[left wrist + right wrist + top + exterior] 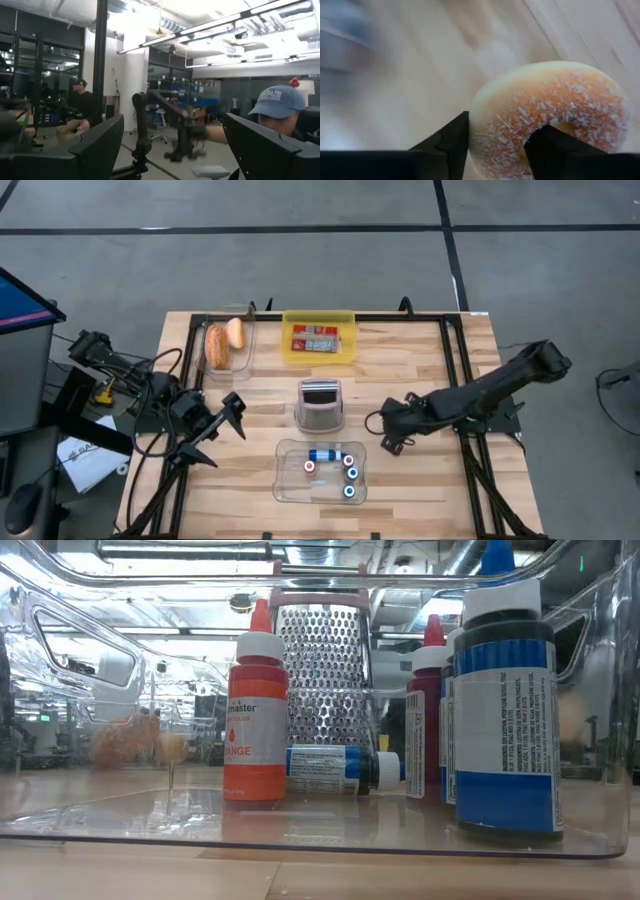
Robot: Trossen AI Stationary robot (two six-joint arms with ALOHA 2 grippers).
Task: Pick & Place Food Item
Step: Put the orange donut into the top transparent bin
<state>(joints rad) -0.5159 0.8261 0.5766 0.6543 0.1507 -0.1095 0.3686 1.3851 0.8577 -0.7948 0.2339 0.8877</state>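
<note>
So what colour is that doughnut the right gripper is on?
Golden-orange with white sugary flecks and a paler rim; the doughnut shows best in the right wrist view.

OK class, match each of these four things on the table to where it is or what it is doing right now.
Things:
1. doughnut
2. grater
3. snack packet
4. left tool

Places or states:
A. in the yellow tray
B. open, holding nothing
C. between the right tool's fingers
D. standing mid-table

Pairs: 1-C, 2-D, 3-A, 4-B

A grater [321, 405] stands mid-table, bottles in a bin [285, 480] before it, two trays [247, 345] behind, a doughnut [550, 112] to its right.
</note>
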